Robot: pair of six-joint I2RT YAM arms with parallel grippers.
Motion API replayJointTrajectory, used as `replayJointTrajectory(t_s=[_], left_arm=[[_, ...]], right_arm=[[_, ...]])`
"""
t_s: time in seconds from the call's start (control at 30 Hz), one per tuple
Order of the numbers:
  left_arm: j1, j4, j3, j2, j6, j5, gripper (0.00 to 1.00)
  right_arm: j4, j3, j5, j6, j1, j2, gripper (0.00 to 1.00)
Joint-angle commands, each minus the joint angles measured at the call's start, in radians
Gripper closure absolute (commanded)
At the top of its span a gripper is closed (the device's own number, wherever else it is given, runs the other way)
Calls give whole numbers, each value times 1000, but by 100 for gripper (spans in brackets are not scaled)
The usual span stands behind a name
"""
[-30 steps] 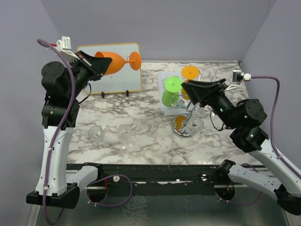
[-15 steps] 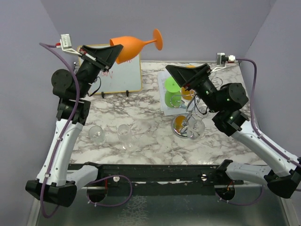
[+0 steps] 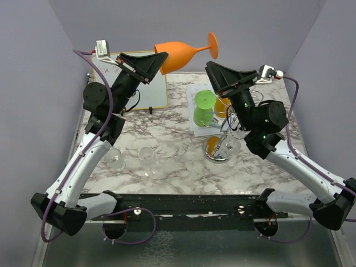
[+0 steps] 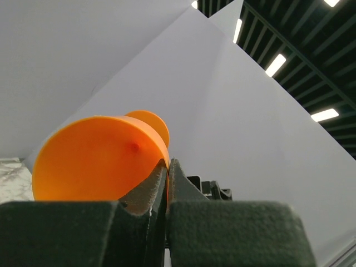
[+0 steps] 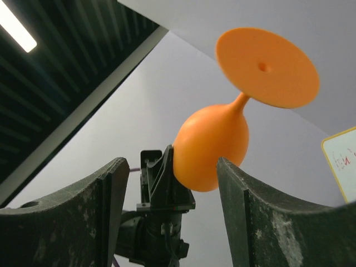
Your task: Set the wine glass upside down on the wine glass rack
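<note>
My left gripper [image 3: 158, 59] is shut on the rim of an orange wine glass [image 3: 179, 54] and holds it high in the air, lying sideways with its foot to the right. In the left wrist view the fingers pinch the glass wall [image 4: 100, 158]. My right gripper [image 3: 213, 69] is open and empty, raised just right of the glass foot. In the right wrist view the glass [image 5: 212, 144] hangs beyond the open gripper [image 5: 171, 167], not between the jaws. The chrome wine glass rack [image 3: 214, 150] stands on the table below my right arm.
A green glass [image 3: 202, 109] and another orange glass [image 3: 225, 86] sit upside down at the rack, with a clear glass [image 3: 231, 146] by its base. Two clear glasses [image 3: 115, 159] [image 3: 147, 156] stand at front left. A whiteboard [image 3: 153, 94] leans at the back.
My left arm has carried the orange glass up and to the right. My right gripper has risen off the rack area and turned up toward the glass foot.
</note>
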Motion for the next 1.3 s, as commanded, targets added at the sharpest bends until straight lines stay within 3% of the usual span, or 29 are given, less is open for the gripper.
replayJointTrajectory(t_s=[0.0, 0.23, 0.47, 0.77, 0.93, 1.07, 1.2, 1.27], left_arm=[[-27, 93, -20, -14, -15, -42, 100], [-52, 114, -47, -28, -25, -46, 100], [-78, 132, -50, -26, -42, -25, 100], [-99, 137, -64, -45, -31, -16, 100], [-103, 141, -79, -56, -18, -17, 100], [-103, 142, -88, -64, -16, -7, 100], [-104, 140, -109, -75, -12, -11, 99], [-104, 139, -106, -74, 4, -4, 86]], right_arm=[[-37, 62, 89, 73, 8, 51, 31], [-20, 109, 137, 53, 8, 88, 32], [-37, 135, 181, 69, 8, 106, 43], [-70, 166, 174, 99, 8, 138, 47], [-63, 166, 150, 97, 8, 145, 55], [-42, 161, 145, 83, 8, 147, 67], [-16, 156, 130, 53, 8, 141, 91], [-28, 165, 127, 30, 8, 138, 99]])
